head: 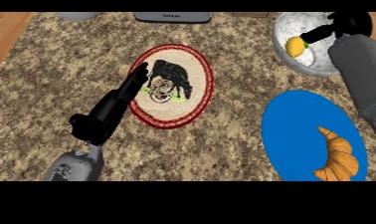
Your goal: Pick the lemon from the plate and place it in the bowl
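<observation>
The right hand [334, 28] reaches over the bowl [288, 28] at the surface's [66, 68] far right edge, fingers touching the lemon [296, 46] inside it. The blue plate [290, 128] below holds a croissant [337, 156]. The left hand [121, 98], fingers straight, lies over the patterned plate [198, 73]. Open surface lies left. No writing is readable.

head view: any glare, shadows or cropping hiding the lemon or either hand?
Head view: lighting flat and even, no glare on the speckled white bowl; only soft shading inside its wall. The yellow lemon shows inside the bowl, partly covered by the black right hand. The blue plate holding the croissant is cropped at the bottom. The left hand overlaps the red-rimmed patterned plate.
</observation>
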